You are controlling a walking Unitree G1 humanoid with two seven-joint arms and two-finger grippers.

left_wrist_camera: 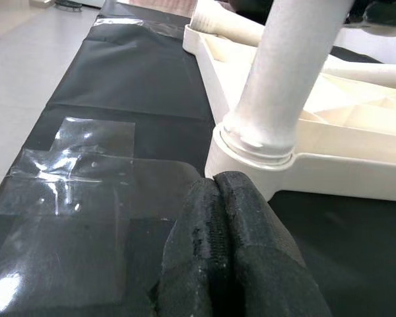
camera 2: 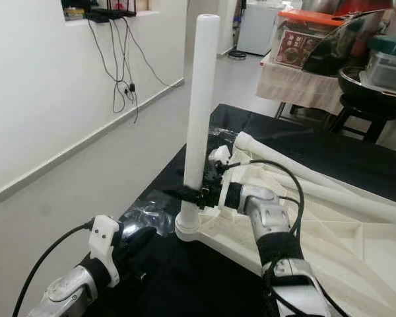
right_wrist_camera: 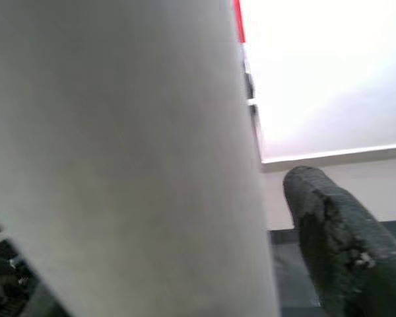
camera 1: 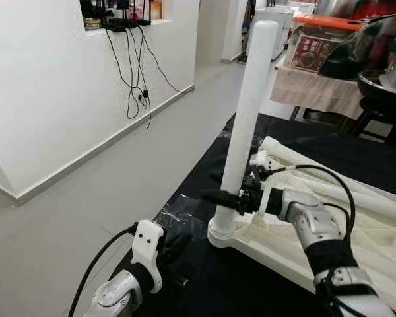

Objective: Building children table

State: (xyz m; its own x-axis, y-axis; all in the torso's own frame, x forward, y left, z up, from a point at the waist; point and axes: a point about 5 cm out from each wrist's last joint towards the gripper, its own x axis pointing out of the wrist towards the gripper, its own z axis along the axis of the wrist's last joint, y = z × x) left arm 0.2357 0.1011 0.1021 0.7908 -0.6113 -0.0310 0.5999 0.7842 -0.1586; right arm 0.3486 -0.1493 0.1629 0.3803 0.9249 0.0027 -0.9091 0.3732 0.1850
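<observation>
Your right gripper [camera 1: 232,199] is clamped on the one upright white leg [camera 1: 245,119], low on it, just above the round socket [camera 1: 223,231] at the corner of the tabletop [camera 1: 356,244]; one black finger [right_wrist_camera: 330,244] shows beside the pale tube in the right wrist view (the other is hidden behind it). That leg stands straight up in its socket. Count of legs: one standing, two more legs [camera 2: 330,178] lying side by side across the upturned cream tabletop, beyond the right arm.

Your left gripper [left_wrist_camera: 214,257] is held a little above the black sheet [left_wrist_camera: 132,86], its two fingers pressed together with nothing between them, tips a few centimetres short of the socket's base. So the standing leg is directly ahead of the left gripper and inside the right one.

The tabletop lies underside up on the sheet, ribs showing. One patch of clear tape [left_wrist_camera: 72,172] is stuck to the sheet beside the left fingers.

Further out: grey floor [camera 1: 119,172], white wall [camera 1: 46,79] on your left with cables [camera 1: 135,72] hanging from a ledge, and one cloth-covered table [camera 1: 317,89] beyond carrying boxes and a dark pot (contents not readable)
</observation>
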